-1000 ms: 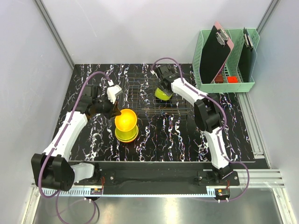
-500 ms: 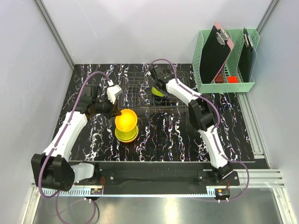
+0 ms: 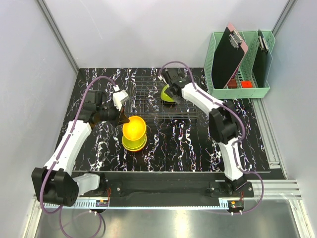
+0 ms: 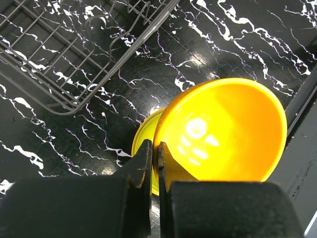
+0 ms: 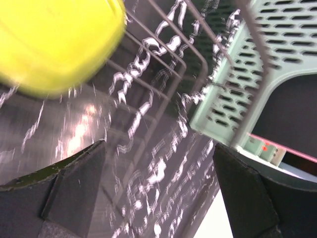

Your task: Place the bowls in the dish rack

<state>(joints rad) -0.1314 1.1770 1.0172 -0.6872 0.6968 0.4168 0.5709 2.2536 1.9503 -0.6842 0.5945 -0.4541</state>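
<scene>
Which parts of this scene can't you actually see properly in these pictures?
1. Top view: the yellow-green bowl is mostly covered by the orange bowl; anything stacked under it is hidden.
2. Right wrist view: blur smears the green bowl, which the frame edge cuts off; whether it touches the rack wires is unclear.
3. Top view: the red items in the mint basket are too small to name.

Two arms: left arm (image 3: 69, 144) and right arm (image 3: 229, 148) have white link shells with black joint housings. Chunky black base blocks (image 3: 53, 184). A purple cable (image 3: 94, 83) runs along each arm. White block at the left wrist (image 3: 120, 98). The left gripper (image 4: 154, 148) has flat matte-black fingers (image 4: 141, 166) with narrow, pointed tips. The right gripper (image 5: 158, 168) is black too, blurred.
</scene>
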